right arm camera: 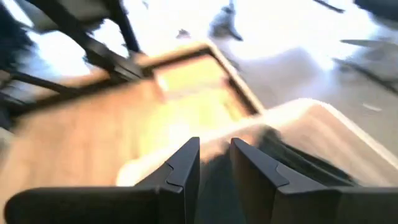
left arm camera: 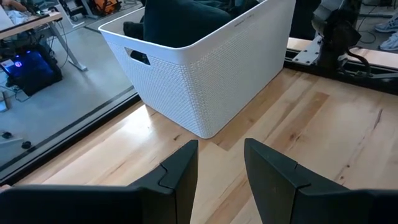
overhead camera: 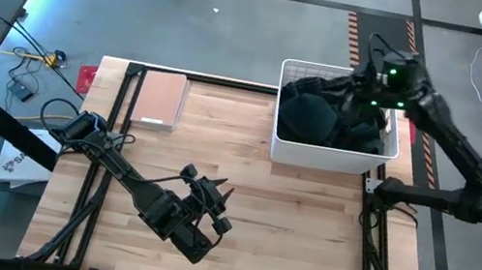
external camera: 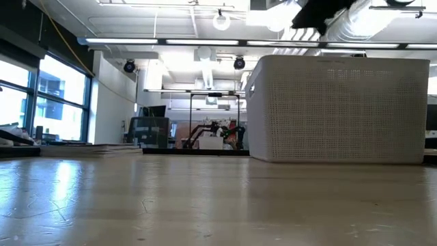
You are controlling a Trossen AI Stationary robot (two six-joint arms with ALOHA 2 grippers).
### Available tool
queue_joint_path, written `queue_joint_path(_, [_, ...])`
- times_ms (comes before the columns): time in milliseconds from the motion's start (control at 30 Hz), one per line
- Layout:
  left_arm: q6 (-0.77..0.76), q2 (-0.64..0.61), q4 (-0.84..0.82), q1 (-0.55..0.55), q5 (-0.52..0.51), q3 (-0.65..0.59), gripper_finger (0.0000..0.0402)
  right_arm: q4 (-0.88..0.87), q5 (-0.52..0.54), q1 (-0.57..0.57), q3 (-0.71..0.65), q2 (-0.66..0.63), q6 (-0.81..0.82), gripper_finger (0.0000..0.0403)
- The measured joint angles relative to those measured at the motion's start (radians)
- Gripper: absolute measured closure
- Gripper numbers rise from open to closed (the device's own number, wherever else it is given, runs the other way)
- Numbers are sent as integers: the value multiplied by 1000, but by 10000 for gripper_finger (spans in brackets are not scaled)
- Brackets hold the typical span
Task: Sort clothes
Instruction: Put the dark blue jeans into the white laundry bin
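Right gripper (overhead camera: 378,87), jaws parted and empty, hovers over the dark clothes (overhead camera: 323,114) heaped in the white lattice basket (overhead camera: 335,158) at upper right, left gripper (overhead camera: 213,201) idle and parted at lower centre; first pick pending—descend and pinch fabric.

Bench (overhead camera: 241,194): pale wood planks, visible grain, smooth with a soft sheen. Basket (left arm camera: 211,81): white plastic, fine perforated lattice walls, matt. Clothes (overhead camera: 317,118) inside: dark soft cloth, matt, crumpled. Board (overhead camera: 158,98): flat, tan, smooth, matt. Bench frame (overhead camera: 126,96): black metal rails. Floor (overhead camera: 239,27): grey, polished, faintly reflective.
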Motion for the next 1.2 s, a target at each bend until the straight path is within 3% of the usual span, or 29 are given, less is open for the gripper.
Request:
queue_joint_path(100, [15,0,0,0,0,0,273,208,-88,-1,-147,36,77,316])
queue_joint_path(333, [15,0,0,2,1,0,273,430,-98,-68,-433,157,76,316])
queue_joint_path(533, [14,0,1,5,2,0,273,586,-119,-144,-579,230,54,316])
queue_joint_path(767, [14,0,1,9,2,0,273,556,-117,-165,-570,234,89,316])
queue_joint_path(967, [14,0,2,13,8,0,273,520,-169,-153,-477,104,185,316])
queue_joint_path(1067, [14,0,2,13,9,0,273,529,-97,-143,-453,22,184,316])
queue_joint_path(1200, [14,0,2,12,11,0,273,460,184,-143,-452,-40,156,316])
